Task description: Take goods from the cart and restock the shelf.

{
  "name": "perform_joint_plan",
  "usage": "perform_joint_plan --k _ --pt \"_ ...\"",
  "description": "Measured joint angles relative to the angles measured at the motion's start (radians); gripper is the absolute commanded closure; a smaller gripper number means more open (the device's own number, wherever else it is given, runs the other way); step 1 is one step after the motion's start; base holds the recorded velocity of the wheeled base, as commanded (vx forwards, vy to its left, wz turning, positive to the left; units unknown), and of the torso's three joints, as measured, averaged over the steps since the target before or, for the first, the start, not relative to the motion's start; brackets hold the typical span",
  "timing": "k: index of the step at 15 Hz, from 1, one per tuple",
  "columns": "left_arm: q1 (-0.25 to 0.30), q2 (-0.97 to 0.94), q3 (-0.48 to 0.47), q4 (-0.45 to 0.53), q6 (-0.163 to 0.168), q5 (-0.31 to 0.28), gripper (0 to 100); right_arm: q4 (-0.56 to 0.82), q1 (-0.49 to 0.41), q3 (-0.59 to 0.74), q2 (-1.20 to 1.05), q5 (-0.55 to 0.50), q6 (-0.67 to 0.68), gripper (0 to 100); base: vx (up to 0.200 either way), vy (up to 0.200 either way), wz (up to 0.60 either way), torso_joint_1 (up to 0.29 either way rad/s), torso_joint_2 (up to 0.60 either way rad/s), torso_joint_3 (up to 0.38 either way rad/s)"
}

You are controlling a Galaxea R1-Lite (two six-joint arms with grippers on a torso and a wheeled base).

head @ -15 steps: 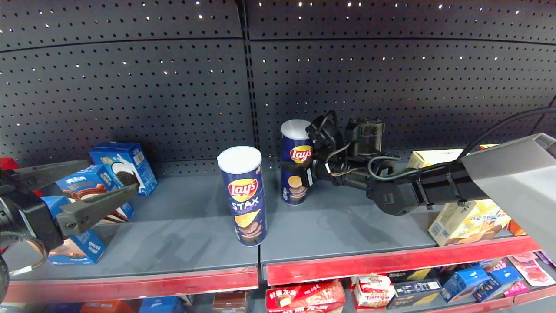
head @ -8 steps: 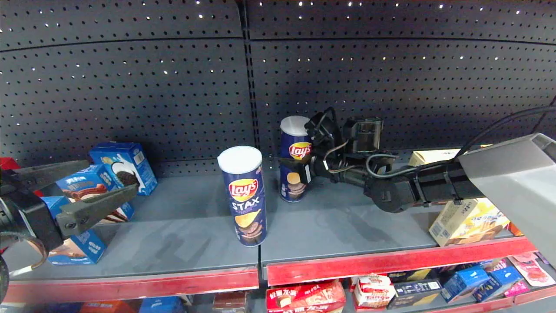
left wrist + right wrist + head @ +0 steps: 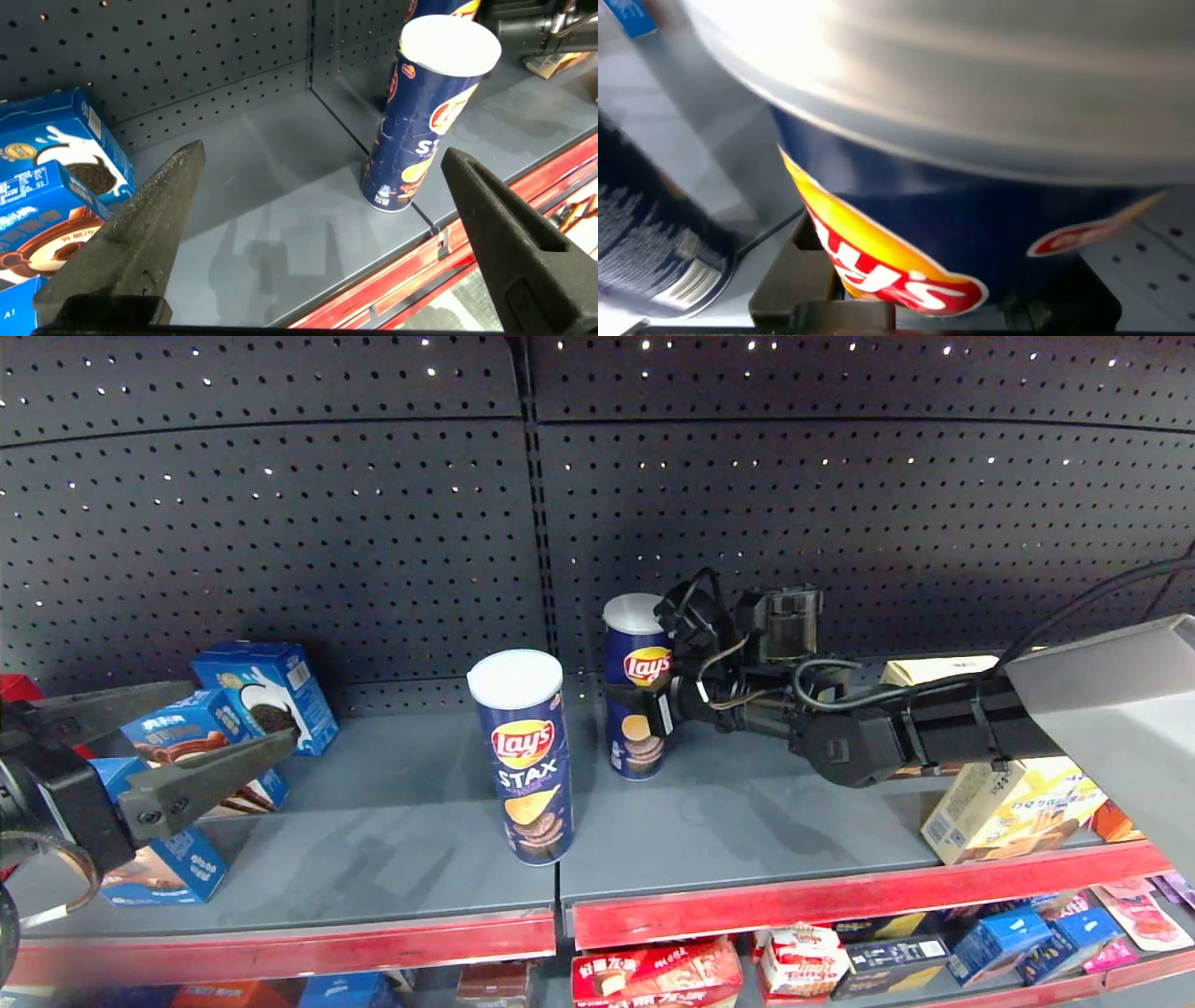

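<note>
Right end effector (image 3: 644,709): closed around the rear chips can (image 3: 637,658), one finger (image 3: 627,702) lying across the front of its blue body.
Rear chips can: upright, white lid on top, toward the back of the shelf (image 3: 373,840) near the middle, just in front of the pegboard back wall (image 3: 280,523); whether its base touched the shelf could not be told. In the right wrist view its lid and blue side (image 3: 971,187) sat right against the camera.
Front chips can (image 3: 525,756): stood upright near the shelf's red front edge (image 3: 840,896), at the seam between the two shelf boards, apart from the rear can.
Left end effector (image 3: 243,714): fingers spread wide with nothing between them, over the shelf's left end; the left wrist view showed the gap (image 3: 318,187) facing the front can (image 3: 425,121).
Blue cookie boxes (image 3: 266,691): piled at the shelf's left end.
Yellow boxes (image 3: 1013,807): at the shelf's right end, under the right arm.
</note>
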Motion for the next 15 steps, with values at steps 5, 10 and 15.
perform_joint_plan --k 5,10,15 --pt "0.0 0.0 0.003 0.0 -0.002 0.0 0 0.005 0.017 -0.002 -0.01 -0.041 0.005 0 0.0 0.0 0.0 0.0 0.0 0.0" --pt "0.0 0.0 0.003 -0.001 -0.001 0.0 0 0.021 0.017 -0.025 -0.014 -0.041 0.031 0 0.0 0.0 0.0 0.0 0.0 0.0" --pt "0.0 -0.001 0.007 0.0 -0.001 -0.001 0 0.032 0.02 -0.018 -0.027 -0.051 0.043 0 0.0 0.0 0.0 0.0 0.0 0.0"
